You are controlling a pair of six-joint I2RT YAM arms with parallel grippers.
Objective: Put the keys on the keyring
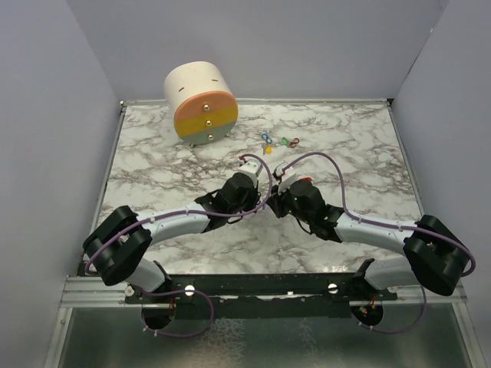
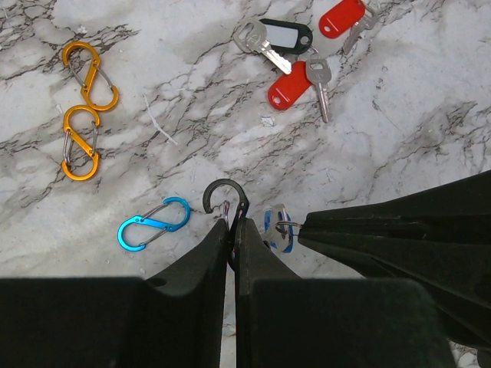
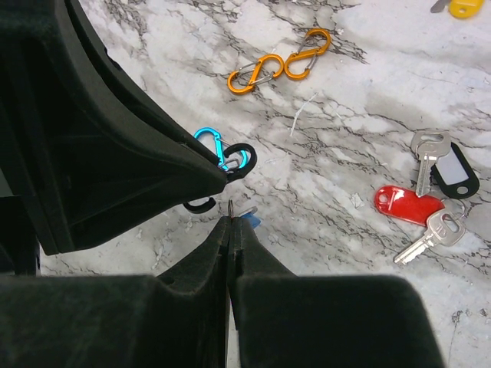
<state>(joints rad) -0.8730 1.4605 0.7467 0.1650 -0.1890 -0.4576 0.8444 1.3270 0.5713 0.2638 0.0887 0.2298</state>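
- Black clip [image 2: 222, 182]: clamped between the shut fingers of the left gripper [image 2: 232, 226]. Both its loops poke out, one on each side of the fingers. Its long axis runs crosswise to the fingers.
- Blue key [image 2: 275, 228]: it hangs at the tips of the right gripper [image 3: 230, 222], whose fingers are pressed together on the thin metal ring at the key's head. The blue plastic shows just past the tips.
- The relation that matters: in the left wrist view the key sits just beside the clip, on its right and slightly lower. It is close but, as far as I can tell, not threaded on.
- The right gripper comes in crosswise to the clip's axis, so ring and clip meet at roughly a right angle.
- Judgement: the clip seems to serve as the keyring, and the next move is a short sideways nudge of the ring onto the clip's loop. I cannot make out which way the clip's gate faces.
- Loose keys [image 2: 288, 90] lie on the marble table [image 2: 399, 130], well ahead of both grippers; a blue clip [image 2: 157, 222] lies near the left fingers.
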